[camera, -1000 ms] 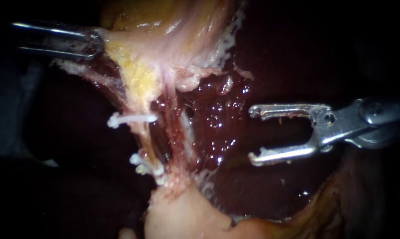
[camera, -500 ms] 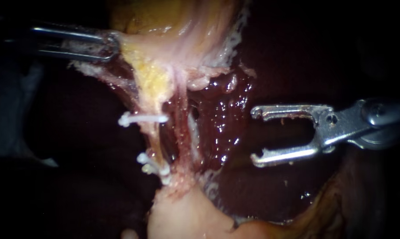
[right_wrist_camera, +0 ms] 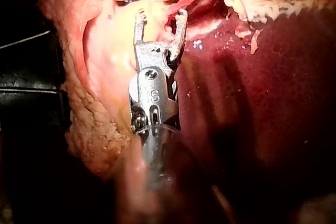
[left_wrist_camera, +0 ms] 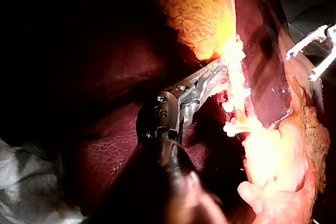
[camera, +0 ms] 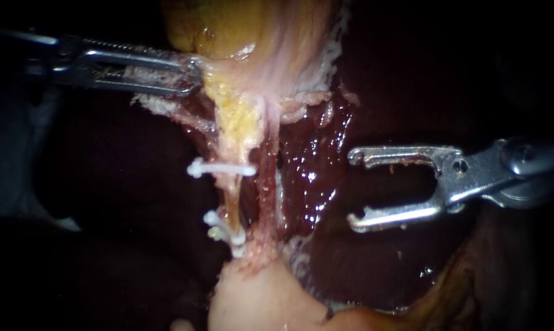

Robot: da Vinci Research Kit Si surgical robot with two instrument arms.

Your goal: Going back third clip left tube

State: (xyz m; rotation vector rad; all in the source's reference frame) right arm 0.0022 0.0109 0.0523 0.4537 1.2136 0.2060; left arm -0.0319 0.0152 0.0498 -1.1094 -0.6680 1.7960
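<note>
The right instrument [camera: 352, 188] reaches in level from the side with its jaws spread wide and nothing between them. The right wrist view [right_wrist_camera: 160, 17] shows the same gap. It hangs over the wet dark liver [camera: 316, 165], clear of the stretched strands ahead of its tips. Nearest to those tips is the reddish right tube [camera: 265, 184]. Just beyond it is the yellowish left tube [camera: 230, 199], well apart from the open jaws. An upper clip [camera: 221, 168] lies white across the left tube, and two lower clips [camera: 224, 232] sit close together further down it, just above a pale lump of tissue [camera: 258, 300]. On the far side of the tubes the left instrument [camera: 188, 75] comes in nearly level. Its jaws are pinched on a whitish fringe of tissue at the edge of the gallbladder [camera: 227, 30], holding the strands taut. The left wrist view shows that grip from behind [left_wrist_camera: 212, 74], with the right instrument's open tips [left_wrist_camera: 307, 61] beyond the tissue. Nothing lies between the right instrument and the tubes except bare liver.
</note>
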